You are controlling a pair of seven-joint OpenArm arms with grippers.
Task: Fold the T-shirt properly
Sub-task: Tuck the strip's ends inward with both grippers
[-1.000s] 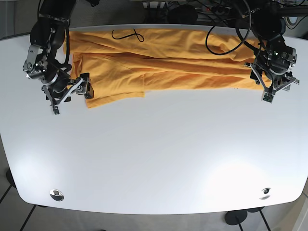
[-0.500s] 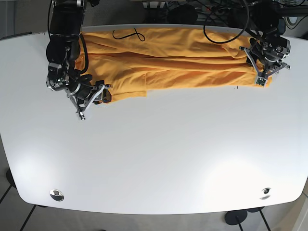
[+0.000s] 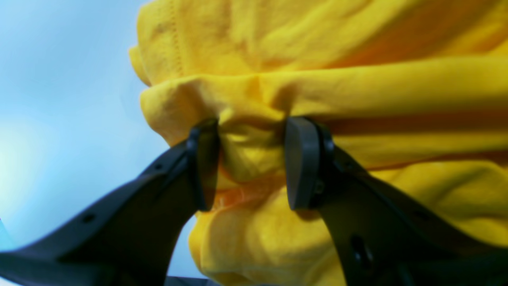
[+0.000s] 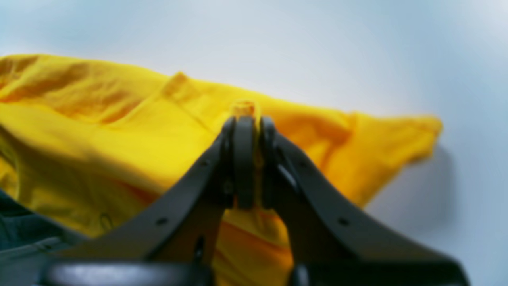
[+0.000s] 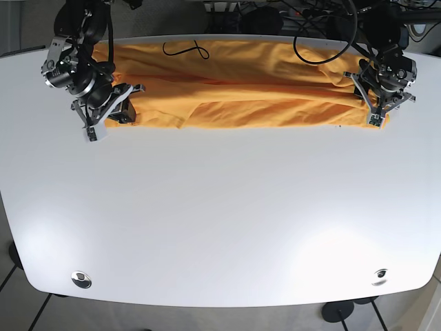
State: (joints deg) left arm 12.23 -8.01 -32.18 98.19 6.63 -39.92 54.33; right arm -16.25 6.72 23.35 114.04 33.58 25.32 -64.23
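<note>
White table [image 5: 220,221]; yellow T-shirt [image 5: 241,86] lies in a long folded band along its far edge. Left end effector [image 3: 252,163] at one end of the band, jaws parted around a bunched fold. Right end effector [image 4: 249,159] at the opposite end, clamped narrow on a pinch of fabric.

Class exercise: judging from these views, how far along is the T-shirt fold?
Done: the T-shirt lies as a long doubled band along the table's far edge. In hand: the right gripper pinches one end; the left gripper is open around bunched cloth at the other. Left: the crosswise folds, since the band spans nearly the full width.
</note>
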